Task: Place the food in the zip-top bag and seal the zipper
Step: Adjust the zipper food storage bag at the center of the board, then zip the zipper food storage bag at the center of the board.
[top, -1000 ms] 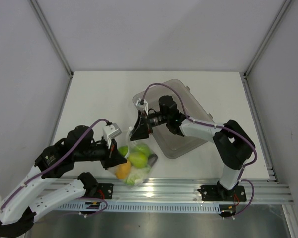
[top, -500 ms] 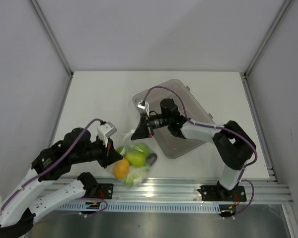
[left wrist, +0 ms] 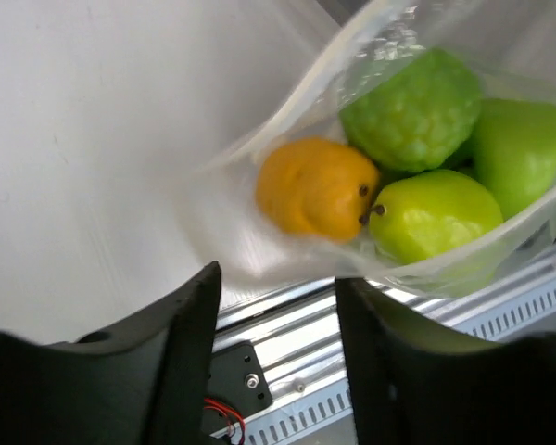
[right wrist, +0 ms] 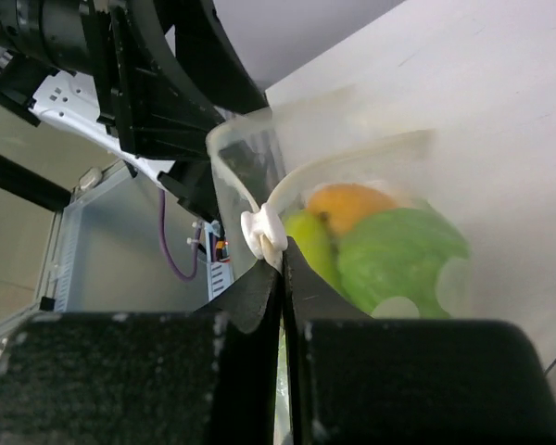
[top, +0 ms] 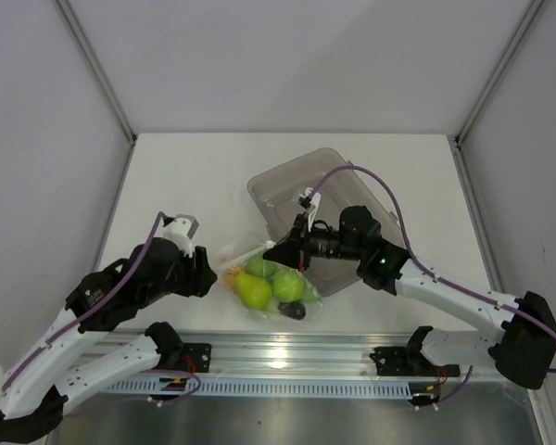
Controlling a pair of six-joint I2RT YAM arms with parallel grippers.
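Note:
The zip-top bag lies on the white table near the front edge, holding the food: a green pear, a green apple, an orange citrus and a dark eggplant. My right gripper is shut on the zipper at the bag's mouth edge, pinching beside its white slider. My left gripper stands open just left of the bag, with nothing between its fingers. In the left wrist view the citrus and pear show through the bag's open mouth.
A rigid grey translucent bin stands behind the bag, under my right forearm. The metal rail with both arm bases runs along the table's front edge, close to the bag.
My left gripper has opened, let go of the bag and drawn back to the left. My right gripper has shut on the zipper edge and the bag has shifted right.

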